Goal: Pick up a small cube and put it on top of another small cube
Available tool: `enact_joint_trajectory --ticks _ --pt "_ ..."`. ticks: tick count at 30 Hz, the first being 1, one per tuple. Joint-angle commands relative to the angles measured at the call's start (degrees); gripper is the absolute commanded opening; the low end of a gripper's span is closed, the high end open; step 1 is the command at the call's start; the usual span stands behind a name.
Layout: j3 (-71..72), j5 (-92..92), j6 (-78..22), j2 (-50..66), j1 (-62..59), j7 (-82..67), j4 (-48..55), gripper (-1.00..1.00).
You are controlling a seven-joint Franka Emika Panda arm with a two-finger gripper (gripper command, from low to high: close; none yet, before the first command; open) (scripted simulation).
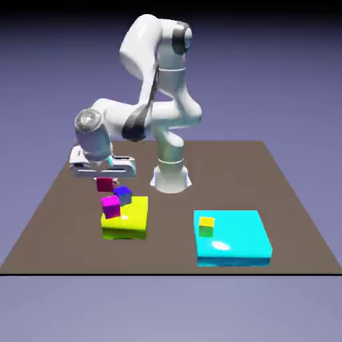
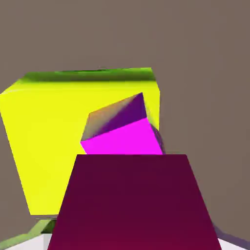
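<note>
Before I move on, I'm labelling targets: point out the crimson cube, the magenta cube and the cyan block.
crimson cube (image 1: 105,184): exterior view, its side facing the camera
magenta cube (image 1: 111,208): exterior view, its side facing the camera
cyan block (image 1: 242,230): exterior view, its top face

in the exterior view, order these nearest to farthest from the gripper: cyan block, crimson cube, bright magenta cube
1. Crimson-pink cube: between the gripper's fingers, on the exterior view's left.
2. Bright magenta cube: just below the crimson one, at the yellow-green block's left side.
3. Large flat cyan block: farthest, toward the exterior view's right.
</note>
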Motion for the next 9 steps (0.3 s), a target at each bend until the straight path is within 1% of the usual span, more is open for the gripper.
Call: enact_joint_trajectory --ticks 1,2,3,4,8,9 --pt "-0.06 0.01 2.52 0.9 -0.06 -0.09 -1.66 -1.0" --pt "-0.08 0.05 3.12 1.12 -0.12 -0.12 -2.07 -1.0" --pt "-0.08 0.05 3.12 1.12 -0.12 -0.12 -2.07 1.0" --pt "-0.08 0.05 3.12 1.12 -0.12 -0.12 -2.07 1.0" --pt "0.17 -0.67 -6.84 -2.47 0.9 0.48 4.57 1.0" --pt "0.18 -0.71 -7.44 -2.69 0.96 0.52 4.97 1.0"
